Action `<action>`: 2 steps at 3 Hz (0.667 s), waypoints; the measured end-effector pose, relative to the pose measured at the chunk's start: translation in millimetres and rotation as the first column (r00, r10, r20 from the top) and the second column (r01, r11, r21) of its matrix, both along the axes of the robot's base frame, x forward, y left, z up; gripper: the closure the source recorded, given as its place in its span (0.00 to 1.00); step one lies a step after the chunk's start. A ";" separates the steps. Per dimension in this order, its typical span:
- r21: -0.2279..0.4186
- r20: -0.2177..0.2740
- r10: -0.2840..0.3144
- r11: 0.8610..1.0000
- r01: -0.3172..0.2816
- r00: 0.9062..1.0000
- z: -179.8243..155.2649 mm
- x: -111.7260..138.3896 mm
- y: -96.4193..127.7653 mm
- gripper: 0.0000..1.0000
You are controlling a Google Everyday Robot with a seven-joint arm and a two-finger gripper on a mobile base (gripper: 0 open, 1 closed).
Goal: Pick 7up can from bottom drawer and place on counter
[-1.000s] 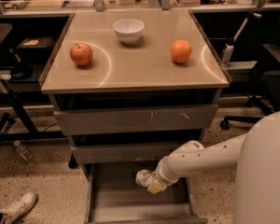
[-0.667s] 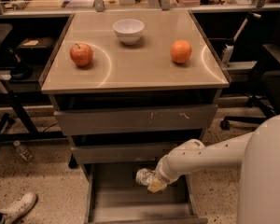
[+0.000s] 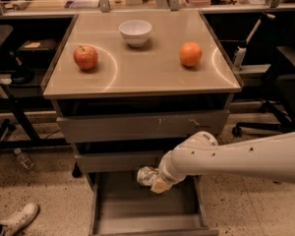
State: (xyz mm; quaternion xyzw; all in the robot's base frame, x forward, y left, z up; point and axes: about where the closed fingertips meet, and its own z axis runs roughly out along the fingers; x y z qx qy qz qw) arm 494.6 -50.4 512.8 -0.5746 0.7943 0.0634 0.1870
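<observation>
- The gripper [image 3: 155,180] is hanging over the back part of the open drawer [image 3: 137,208], just below the closed drawer front [image 3: 115,160] above it.
- Its fingers are closing tight on the can [image 3: 146,175], and one pale pad [image 3: 160,185] is showing under the can.
- The can is lying on its side in that grip, seemingly lifted off the drawer floor and well below the counter [image 3: 147,77].
- The white arm [image 3: 236,156] is reaching in from the right edge and bending down toward the drawer.
- The counter is carrying an apple [image 3: 85,57] at the left, a bowl [image 3: 135,32] at the back and an orange [image 3: 191,54] at the right, all well apart.
- A shoe [image 3: 17,218] and a bottle [image 3: 23,159] are lying on the speckled floor at the left.
</observation>
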 end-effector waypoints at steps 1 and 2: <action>0.020 0.058 0.034 0.999 -0.035 0.998 48.2 7.0 11.3 1.00; 0.018 0.116 0.091 0.995 -0.094 0.989 89.7 17.2 26.7 1.00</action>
